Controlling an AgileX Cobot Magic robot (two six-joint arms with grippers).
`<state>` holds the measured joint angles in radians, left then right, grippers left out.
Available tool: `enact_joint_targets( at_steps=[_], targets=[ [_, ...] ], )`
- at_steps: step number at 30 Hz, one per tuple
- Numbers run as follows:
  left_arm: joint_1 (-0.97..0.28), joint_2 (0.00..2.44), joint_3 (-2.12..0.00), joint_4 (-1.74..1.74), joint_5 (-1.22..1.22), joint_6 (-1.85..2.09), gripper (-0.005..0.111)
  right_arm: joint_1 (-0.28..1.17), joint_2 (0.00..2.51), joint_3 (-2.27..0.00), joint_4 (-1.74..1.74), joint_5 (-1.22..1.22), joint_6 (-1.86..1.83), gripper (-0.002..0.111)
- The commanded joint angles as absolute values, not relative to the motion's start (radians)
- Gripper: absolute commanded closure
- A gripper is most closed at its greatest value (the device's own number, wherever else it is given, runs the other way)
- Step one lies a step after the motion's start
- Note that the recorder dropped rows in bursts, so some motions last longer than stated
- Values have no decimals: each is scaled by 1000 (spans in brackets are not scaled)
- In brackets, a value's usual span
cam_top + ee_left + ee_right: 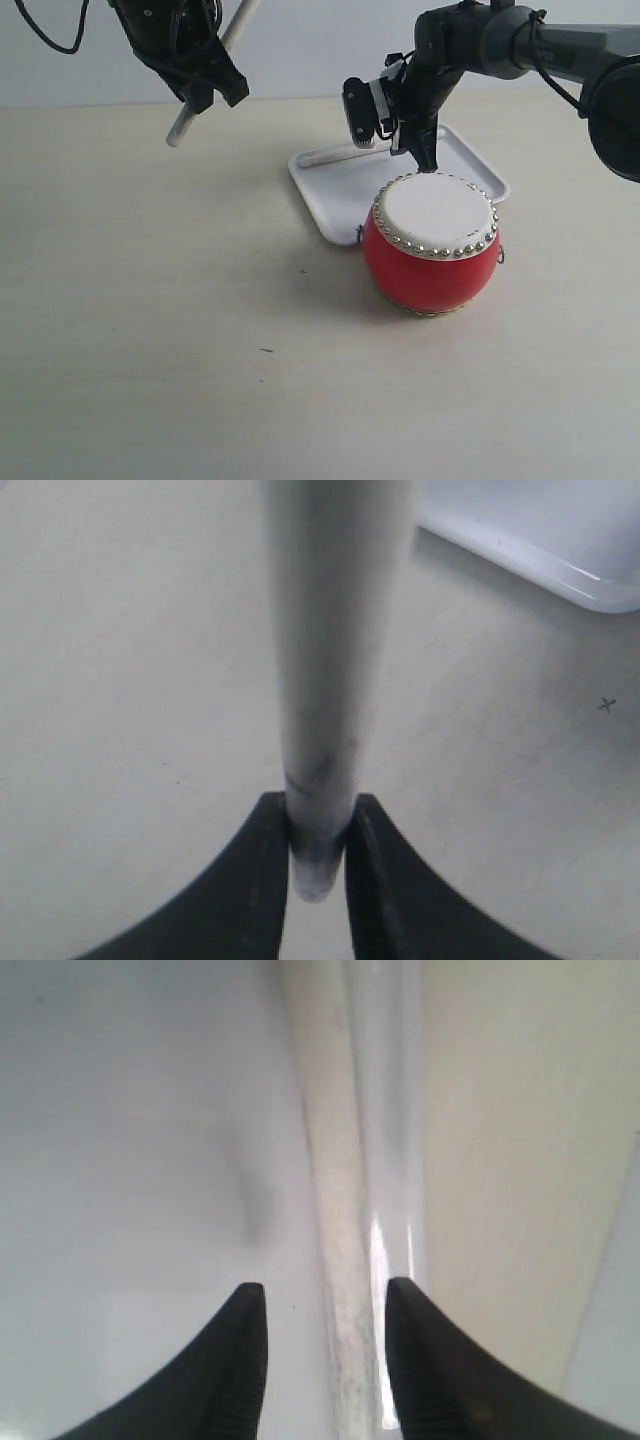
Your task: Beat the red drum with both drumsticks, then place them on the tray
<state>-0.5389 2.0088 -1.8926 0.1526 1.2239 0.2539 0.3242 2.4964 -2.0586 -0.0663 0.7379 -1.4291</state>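
The red drum (pixel 430 265) stands upright on the table, just in front of the white tray (pixel 330 190). My left gripper (pixel 205 90) hangs high at the far left, shut on one drumstick (pixel 180 130), which slants up through the jaws; close up, the stick (pixel 335 630) is pinched near its end by that gripper (pixel 317 820). My right gripper (pixel 425 160) points down over the tray behind the drum. It is open (pixel 325 1300). The other drumstick (pixel 335 1210) lies on the tray floor (pixel 150 1160) along a rim, between the spread fingers.
The pale table (pixel 150 330) stretches bare to the left of and in front of the drum. A corner of the tray (pixel 560 540) shows in the left wrist view. The drum's rim sits close under the right gripper.
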Motion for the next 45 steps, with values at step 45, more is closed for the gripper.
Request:
enact_joint_targets(
  at_steps=[45],
  targets=[
    [-120,1999,-1591,-1152,1221,1278,107,323,2212,-2092,1203,1221,-1140,69]
  ],
)
